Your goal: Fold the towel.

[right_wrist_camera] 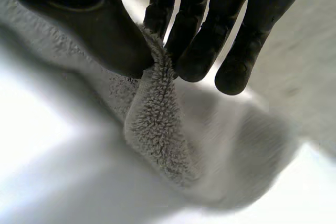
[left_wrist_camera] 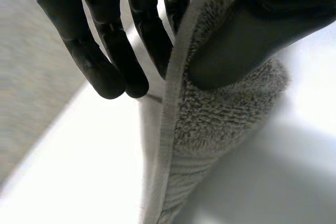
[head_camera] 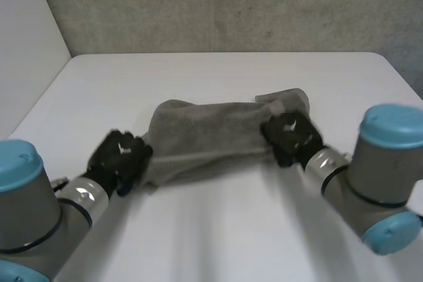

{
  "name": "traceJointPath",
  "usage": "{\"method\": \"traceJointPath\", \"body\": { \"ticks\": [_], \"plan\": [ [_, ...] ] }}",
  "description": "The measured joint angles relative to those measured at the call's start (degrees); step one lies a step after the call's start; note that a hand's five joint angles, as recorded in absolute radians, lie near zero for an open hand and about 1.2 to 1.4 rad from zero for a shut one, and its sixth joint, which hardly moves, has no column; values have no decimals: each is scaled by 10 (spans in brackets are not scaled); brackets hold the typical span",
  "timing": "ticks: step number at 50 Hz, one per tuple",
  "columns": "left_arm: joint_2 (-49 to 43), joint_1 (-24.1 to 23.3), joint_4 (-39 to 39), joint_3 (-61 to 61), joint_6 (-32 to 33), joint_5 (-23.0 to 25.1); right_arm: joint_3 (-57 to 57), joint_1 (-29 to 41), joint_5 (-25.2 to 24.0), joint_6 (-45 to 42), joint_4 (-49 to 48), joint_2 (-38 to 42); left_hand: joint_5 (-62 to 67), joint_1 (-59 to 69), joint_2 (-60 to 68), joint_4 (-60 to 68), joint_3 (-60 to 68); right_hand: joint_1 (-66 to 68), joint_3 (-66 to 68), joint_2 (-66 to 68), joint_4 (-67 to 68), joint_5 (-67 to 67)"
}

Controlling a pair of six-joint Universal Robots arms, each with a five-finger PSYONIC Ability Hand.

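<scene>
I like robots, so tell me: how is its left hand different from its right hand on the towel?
The left hand holds the towel's left end; the right hand holds its right end. The left hand grips a hemmed edge; the right hand grips a fluffy fold. Both are black and pinch cloth between thumb and fingers.

Soft, fairly bright light on a pale counter (head_camera: pixel 218 229).
In both wrist views the counter glares nearly blank white beside the towel (right_wrist_camera: pixel 157 129), which throws a soft-edged grey shadow; the head view shows a fainter one along its near edge.
</scene>
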Motion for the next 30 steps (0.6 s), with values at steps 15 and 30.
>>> {"method": "traceJointPath", "body": {
  "ticks": [15, 30],
  "plan": [
    [213, -34, -85, 213, -237, -82, -264, -65, -19, 69, 279, -188, 0, 0, 8, 0, 2, 0, 0, 2, 0, 0],
    [31, -38, -169, 245, -211, -77, -349, -67, 2, -204, 470, 0, 0, 0, 8, 0, 2, 0, 3, 6, 0, 3]
  ]
}}
